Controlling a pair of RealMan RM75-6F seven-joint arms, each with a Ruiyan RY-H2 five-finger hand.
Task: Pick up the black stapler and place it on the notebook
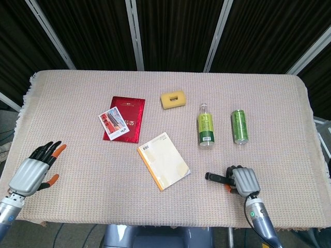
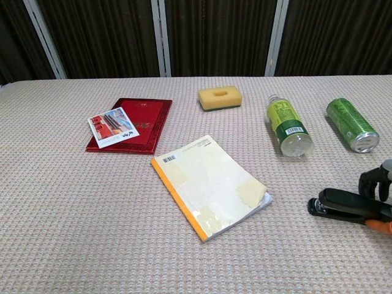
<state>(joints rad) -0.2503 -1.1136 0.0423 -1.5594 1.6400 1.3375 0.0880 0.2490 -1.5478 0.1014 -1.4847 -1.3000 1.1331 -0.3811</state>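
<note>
The black stapler (image 1: 215, 177) (image 2: 340, 204) lies on the woven cloth near the table's front right. My right hand (image 1: 243, 180) covers its right end. Its dark fingers (image 2: 374, 182) curl over the far side and the orange-tipped thumb sits on the near side, so the hand grips the stapler, which rests on the cloth. The notebook (image 1: 163, 160) (image 2: 211, 185), cream with an orange spine, lies flat at the centre, left of the stapler. My left hand (image 1: 33, 173) hovers at the front left corner with its fingers spread, holding nothing.
Beyond the stapler, a green bottle (image 1: 205, 125) (image 2: 288, 126) and a green can (image 1: 239, 126) (image 2: 351, 124) lie on their sides. Further back are a yellow sponge (image 1: 172, 99) and, to the left, a red booklet (image 1: 125, 118) with a card on it. The table's front edge runs just behind my right hand.
</note>
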